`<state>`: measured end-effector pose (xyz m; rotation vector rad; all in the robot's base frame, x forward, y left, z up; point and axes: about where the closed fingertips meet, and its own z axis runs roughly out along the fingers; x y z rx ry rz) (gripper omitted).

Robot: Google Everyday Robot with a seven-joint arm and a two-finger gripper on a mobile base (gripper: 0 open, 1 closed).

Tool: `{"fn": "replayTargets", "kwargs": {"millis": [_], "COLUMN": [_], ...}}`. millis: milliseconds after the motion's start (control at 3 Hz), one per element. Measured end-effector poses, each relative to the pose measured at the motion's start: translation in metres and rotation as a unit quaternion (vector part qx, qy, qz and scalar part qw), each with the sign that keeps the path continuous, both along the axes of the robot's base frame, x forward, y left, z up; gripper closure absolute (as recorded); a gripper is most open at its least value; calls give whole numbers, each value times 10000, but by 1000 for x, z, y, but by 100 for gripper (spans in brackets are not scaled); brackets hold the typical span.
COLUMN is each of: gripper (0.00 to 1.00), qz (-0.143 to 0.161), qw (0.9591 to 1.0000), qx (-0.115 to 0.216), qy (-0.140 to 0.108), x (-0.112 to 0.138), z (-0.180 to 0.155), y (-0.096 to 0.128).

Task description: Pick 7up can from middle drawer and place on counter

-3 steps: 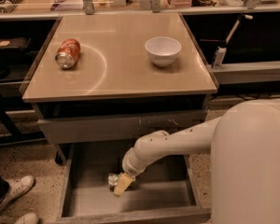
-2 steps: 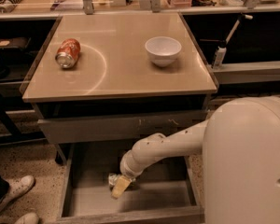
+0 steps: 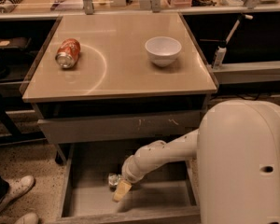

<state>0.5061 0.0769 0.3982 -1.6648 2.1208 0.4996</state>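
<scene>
Down in the wide shallow grey drawer (image 3: 168,196), white arm (image 3: 163,155) angles low-left; gripper (image 3: 122,190) right beside small silvery can (image 3: 113,179); grip unclear.

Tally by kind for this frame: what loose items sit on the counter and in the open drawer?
Soda cans: 2 (orange-red soda can on the counter, 7up can in the middle drawer)
Bowls: 1 (white bowl on the counter)
Total: 3
The gripper is down in the drawer, right by the 7up can.
</scene>
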Motion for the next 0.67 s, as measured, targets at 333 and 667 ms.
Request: {"fn": "replayTargets", "kwargs": {"millis": [333, 667], "gripper": [0, 0], "qz": [12, 81], "qw": [10000, 9999], "qx": [55, 87], "qy": [-13, 14], "x": [2, 4], "z": [-16, -31], "y": [1, 4]}}
